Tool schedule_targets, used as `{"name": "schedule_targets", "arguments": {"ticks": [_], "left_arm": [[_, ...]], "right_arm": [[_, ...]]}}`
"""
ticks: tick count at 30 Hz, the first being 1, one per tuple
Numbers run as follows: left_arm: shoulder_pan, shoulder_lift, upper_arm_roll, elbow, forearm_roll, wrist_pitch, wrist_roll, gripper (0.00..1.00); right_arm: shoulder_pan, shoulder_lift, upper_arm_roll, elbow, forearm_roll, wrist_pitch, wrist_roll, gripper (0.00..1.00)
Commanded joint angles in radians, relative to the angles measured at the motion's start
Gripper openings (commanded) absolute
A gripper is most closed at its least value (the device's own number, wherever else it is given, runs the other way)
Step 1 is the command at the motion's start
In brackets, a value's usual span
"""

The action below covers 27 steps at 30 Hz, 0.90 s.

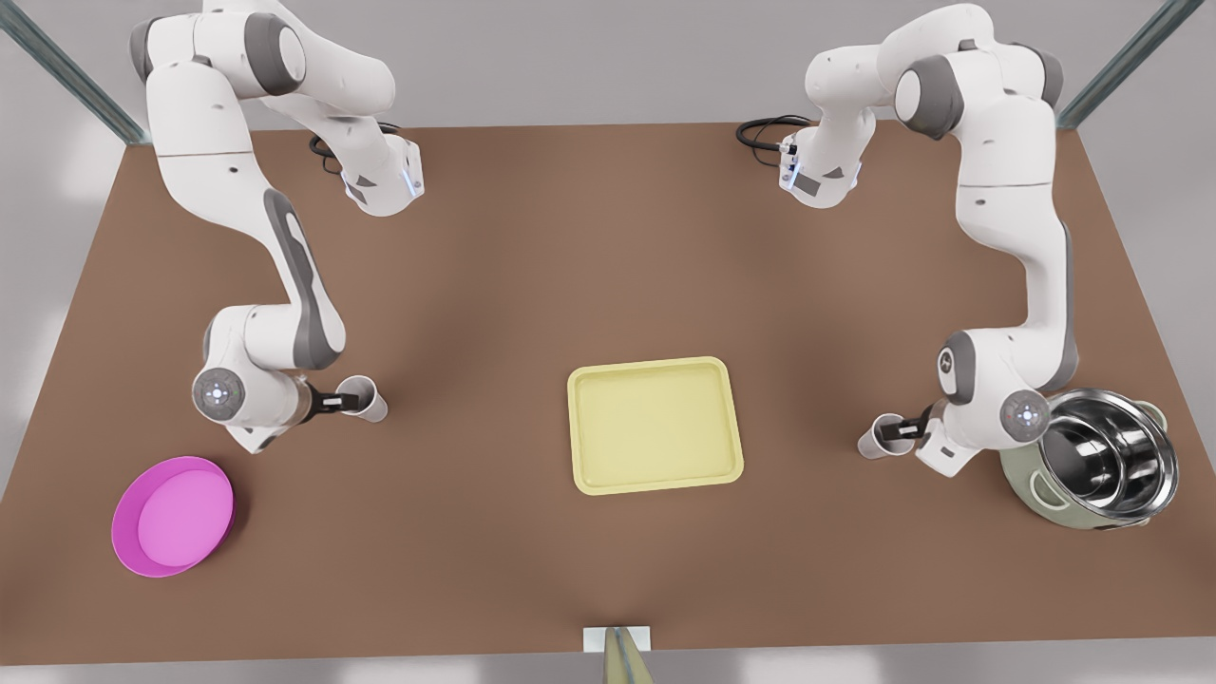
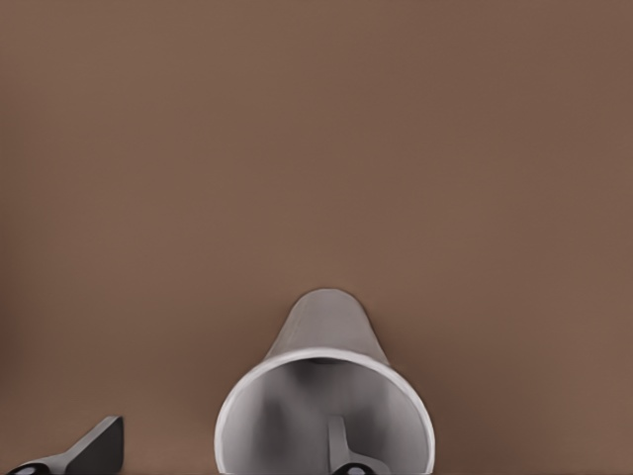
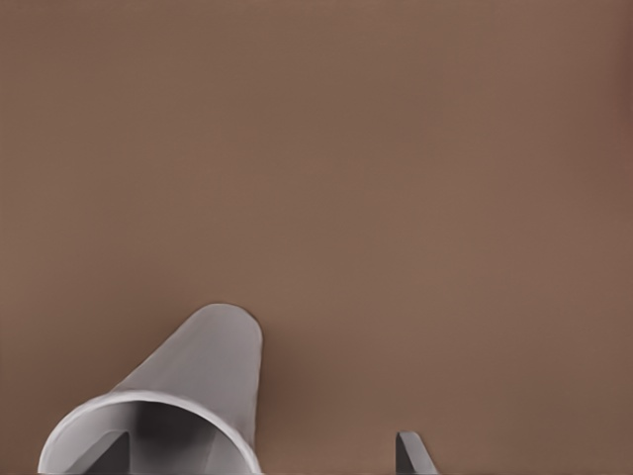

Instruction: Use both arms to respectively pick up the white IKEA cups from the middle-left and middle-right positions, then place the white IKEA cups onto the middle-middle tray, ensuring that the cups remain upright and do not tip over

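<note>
Neither cup is lifted yet. The left tool (image 2: 213, 460) is spread open astride the wall of one cup (image 2: 321, 336), one finger inside and one well clear outside, and the right tool (image 3: 262, 453) straddles the other cup (image 3: 198, 366) the same way, so closing, lifting and carrying all remain. Both cups seem to rest on the matte brown desk (image 1: 608, 237), on either side of the tray (image 1: 655, 366) and well apart from it. The cups are smooth, white, tapered and handleless; the pale yellow tray is a round-cornered rectangle with a low raised rim.
</note>
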Motion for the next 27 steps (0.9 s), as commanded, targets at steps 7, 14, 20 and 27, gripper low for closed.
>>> {"name": "schedule_targets", "arguments": {"ticks": [7,14,20,27], "left_arm": [[-0.002,0.013,-0.002,0.004,-0.087,0.065,-0.009,0.21],[-0.085,-0.05,-0.038,0.135,-0.084,-0.19,-0.138,0.21],[-0.156,-0.032,-0.31,0.132,-0.062,-0.041,-0.626,0.21],[-0.17,0.056,-0.342,0.102,-0.065,0.188,-0.632,0.21]], "right_arm": [[-0.009,0.0,0.0,-0.079,0.002,0.121,-0.002,1.0],[-0.014,0.028,0.003,-0.088,0.0,0.152,-0.011,0.55],[-0.003,0.029,0.009,-0.066,-0.001,0.152,-0.006,0.24],[0.038,0.08,0.104,0.124,0.085,0.148,0.012,0.21]]}}
